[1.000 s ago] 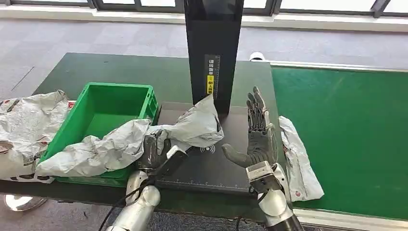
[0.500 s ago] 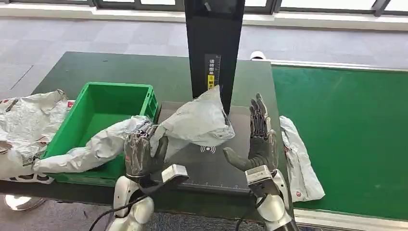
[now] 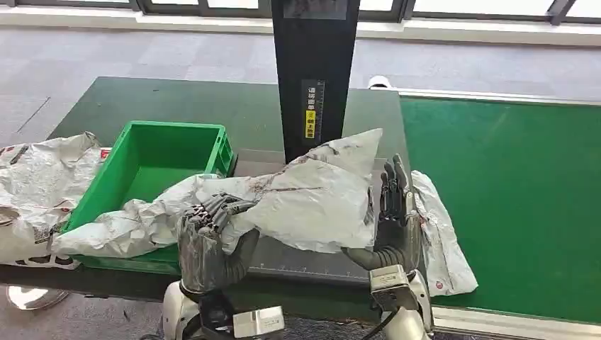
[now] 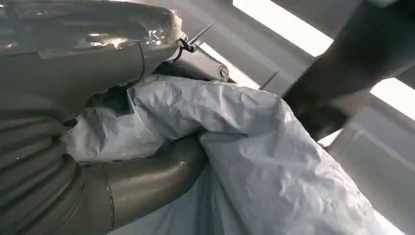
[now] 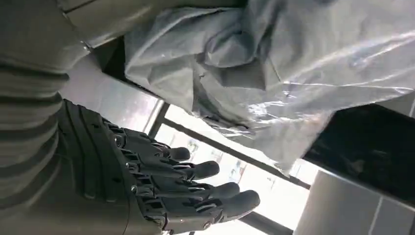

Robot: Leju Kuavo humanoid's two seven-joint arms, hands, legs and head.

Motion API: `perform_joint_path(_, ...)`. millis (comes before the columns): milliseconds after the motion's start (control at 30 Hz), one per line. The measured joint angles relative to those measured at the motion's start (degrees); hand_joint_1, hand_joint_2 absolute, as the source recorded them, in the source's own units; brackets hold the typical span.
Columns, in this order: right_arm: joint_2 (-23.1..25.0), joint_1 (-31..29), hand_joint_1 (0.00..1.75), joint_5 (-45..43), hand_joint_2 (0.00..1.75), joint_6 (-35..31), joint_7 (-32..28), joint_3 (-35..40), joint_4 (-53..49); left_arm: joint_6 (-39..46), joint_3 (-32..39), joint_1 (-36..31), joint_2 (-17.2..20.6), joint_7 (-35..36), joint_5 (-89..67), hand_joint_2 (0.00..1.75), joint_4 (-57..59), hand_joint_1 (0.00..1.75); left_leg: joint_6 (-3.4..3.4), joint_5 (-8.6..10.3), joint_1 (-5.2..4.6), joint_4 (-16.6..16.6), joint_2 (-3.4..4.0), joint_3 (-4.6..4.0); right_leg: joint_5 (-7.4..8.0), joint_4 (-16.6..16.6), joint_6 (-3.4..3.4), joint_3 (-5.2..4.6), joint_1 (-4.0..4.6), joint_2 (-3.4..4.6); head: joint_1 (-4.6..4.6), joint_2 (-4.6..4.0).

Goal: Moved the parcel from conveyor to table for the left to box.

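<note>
Head view: left hand fingers grip the parcel; right hand fingers spread beside it.

The crate is sitting on the bench, left of the scanner pad, with the scanner column standing behind the pad. The parcel is lying above the pad, between the left hand and right hand. The conveyor is running along the right, another bag lying at its near edge.
</note>
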Motion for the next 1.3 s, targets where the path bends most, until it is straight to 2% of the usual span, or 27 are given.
perform_joint_path(100, -0.55, 1.04, 0.00, 0.00, 1.75, -1.90, -0.13, 0.00, -0.79, 0.02, 1.01, -0.30, 0.07, 1.60, -2.73, 1.75, -2.49, 1.75, 0.00, -0.01, 0.00, 0.00, 0.01, 0.00, 0.00, 0.00, 0.00, -0.04, -0.02, 0.01, 0.00, 0.00)
perform_joint_path(267, -0.81, 1.55, 0.00, 0.20, 1.75, -2.21, -0.13, 0.00, -1.49, 0.04, 4.42, -5.13, 1.57, 6.27, -1.41, 1.75, -1.94, 1.75, -0.04, 0.04, 0.00, 0.00, 0.02, 0.02, 0.03, 0.00, -0.03, -0.03, 0.02, 0.02, 0.00, 0.00)
perform_joint_path(367, -0.94, 1.92, 0.00, 0.68, 1.75, -3.23, -0.11, -0.02, -1.77, 0.04, 6.32, -7.81, 1.66, 9.73, -6.97, 1.75, -1.22, 1.75, -0.03, 0.11, 0.00, 0.01, 0.00, 0.02, 0.06, 0.00, 0.00, -0.06, 0.00, 0.00, 0.00, 0.00)
perform_joint_path(467, -0.94, 2.64, 0.00, 1.25, 1.75, -3.89, -0.13, -0.09, -2.86, 0.00, 9.85, -17.42, 3.05, 15.89, -4.54, 1.75, 6.34, 1.75, -0.01, 0.24, 0.00, 0.01, -0.12, -0.01, 0.16, 0.00, 0.01, -0.01, 0.01, -0.14, 0.00, 0.00)
perform_joint_path(600, -1.18, 4.64, 0.00, 0.81, 1.75, -4.02, -0.11, -0.46, -4.87, -0.09, 17.91, -30.38, 7.26, 14.18, 5.39, 1.75, 19.80, 1.75, -0.20, 0.38, 0.01, 0.00, 0.12, -0.02, 0.37, 0.08, -0.24, -0.15, 0.14, 0.06, 0.00, 0.00)
perform_joint_path(767, -1.81, 7.13, 0.00, 1.14, 1.75, -3.23, -0.13, -1.27, -7.65, -1.20, 27.72, -40.31, 11.61, 14.14, 5.01, 1.75, 36.13, 1.75, -0.31, 0.45, 0.06, -0.01, 0.22, -0.04, 0.44, 0.12, -0.34, -0.26, 0.19, 0.15, 0.00, 0.00)
perform_joint_path(1033, -2.10, 8.94, 0.00, 1.60, 1.75, -2.73, -0.11, -1.84, -9.90, -0.66, 34.03, -43.97, 14.08, 15.52, 3.53, 1.75, 48.02, 1.75, -0.31, 0.45, 0.14, 0.00, 0.14, -0.28, 0.42, 0.12, -0.33, -0.39, 0.17, 0.11, 0.00, 0.00)
perform_joint_path(1300, -4.50, 11.21, 0.00, -1.03, 1.75, -1.57, -0.13, -2.12, -10.95, -0.13, 42.08, -41.05, 15.45, 13.72, 1.71, 1.75, 54.67, 1.75, -0.31, 0.44, 0.11, 0.00, 0.23, -0.35, 0.43, 0.11, -0.33, -0.50, 0.16, 0.16, 0.00, 0.00)
